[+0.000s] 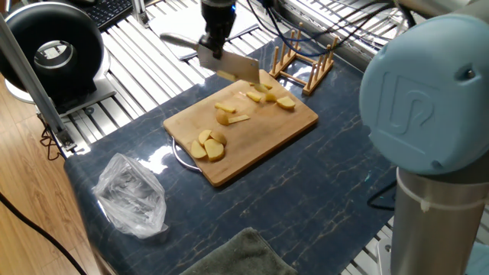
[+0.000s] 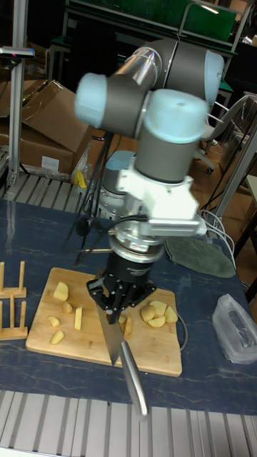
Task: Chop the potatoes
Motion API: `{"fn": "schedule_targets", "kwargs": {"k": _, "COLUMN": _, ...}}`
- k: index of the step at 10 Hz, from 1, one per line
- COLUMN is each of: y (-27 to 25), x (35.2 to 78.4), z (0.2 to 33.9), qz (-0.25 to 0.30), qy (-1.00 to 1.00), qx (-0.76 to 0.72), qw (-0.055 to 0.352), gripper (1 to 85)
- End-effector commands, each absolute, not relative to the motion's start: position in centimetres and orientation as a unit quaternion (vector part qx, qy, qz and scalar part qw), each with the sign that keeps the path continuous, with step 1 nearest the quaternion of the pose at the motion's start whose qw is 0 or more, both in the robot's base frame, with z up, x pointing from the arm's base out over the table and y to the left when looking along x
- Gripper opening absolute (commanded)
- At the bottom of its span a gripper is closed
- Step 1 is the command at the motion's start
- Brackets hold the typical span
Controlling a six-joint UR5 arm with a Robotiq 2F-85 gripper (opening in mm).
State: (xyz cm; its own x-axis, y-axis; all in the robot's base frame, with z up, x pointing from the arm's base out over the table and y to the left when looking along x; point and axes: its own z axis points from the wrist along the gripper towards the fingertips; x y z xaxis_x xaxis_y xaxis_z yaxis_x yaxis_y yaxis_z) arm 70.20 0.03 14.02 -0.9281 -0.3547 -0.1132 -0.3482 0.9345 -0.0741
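Blue tabletop (image 1: 321,198): marbled surface that is carrying the board, with a crumpled clear plastic bag (image 1: 131,195) near one corner and a grey cloth (image 1: 237,256) at the near edge.
Arm (image 2: 153,121): it is reaching down over the board with the wrist pointing almost straight at it; in the fixed view it is entering from the top edge above the board's far corner.
Board (image 1: 286,130): bamboo, lying flat on the tabletop, with a wooden rack (image 1: 302,61) just beyond its far side.
Knife (image 1: 227,65): a broad cleaver, held blade-down and clear of the wood, hanging over the far corner of the board; its handle is sticking out past the fingers.
End effector (image 1: 212,43): closed around the knife near where blade meets handle, as far as the fingers can be made out.
Potatoes (image 1: 208,145): pale yellow pieces scattered on the board, a cluster of rounded chunks at the near-left end, a few slices and a stick (image 1: 238,118) in the middle, more wedges (image 1: 284,102) toward the far-right end.
Step in hand: likely repositioning the raised blade between cuts.
Doing it well: aiming the edge at the larger near-left chunks, keeping the blade vertical and square to the board, and bringing it straight down so pieces are not pushed off the edge.
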Motion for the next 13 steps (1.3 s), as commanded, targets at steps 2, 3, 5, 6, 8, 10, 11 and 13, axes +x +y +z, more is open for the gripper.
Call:
{"fn": "schedule_targets", "kwargs": {"k": 2, "y": -1.9, "x": 73.0, "z": 13.6, "qz": -0.045, "qy": 0.968, "qx": -0.220, "qw": 0.113, "gripper": 1.0}}
{"fn": "schedule_targets", "kwargs": {"k": 3, "y": -2.2, "x": 72.9, "z": 13.3, "qz": -0.041, "qy": 0.968, "qx": -0.216, "qw": 0.117, "gripper": 1.0}}
{"fn": "schedule_targets", "kwargs": {"k": 5, "y": -3.2, "x": 72.7, "z": 12.6, "qz": -0.033, "qy": 0.970, "qx": -0.202, "qw": 0.129, "gripper": 1.0}}
{"fn": "schedule_targets", "kwargs": {"k": 6, "y": -3.1, "x": 72.7, "z": 12.0, "qz": -0.023, "qy": 0.972, "qx": -0.191, "qw": 0.133, "gripper": 1.0}}
{"fn": "schedule_targets", "kwargs": {"k": 8, "y": -3.4, "x": 71.9, "z": 11.6, "qz": -0.011, "qy": 0.977, "qx": -0.168, "qw": 0.130, "gripper": 1.0}}
{"fn": "schedule_targets", "kwargs": {"k": 10, "y": -2.8, "x": 70.6, "z": 12.3, "qz": -0.003, "qy": 0.981, "qx": -0.150, "qw": 0.123, "gripper": 1.0}}
{"fn": "schedule_targets", "kwargs": {"k": 11, "y": -1.6, "x": 70.0, "z": 12.2, "qz": 0.015, "qy": 0.984, "qx": -0.131, "qw": 0.118, "gripper": 1.0}}
{"fn": "schedule_targets", "kwargs": {"k": 13, "y": 1.6, "x": 69.4, "z": 12.0, "qz": 0.036, "qy": 0.989, "qx": -0.088, "qw": 0.113, "gripper": 1.0}}
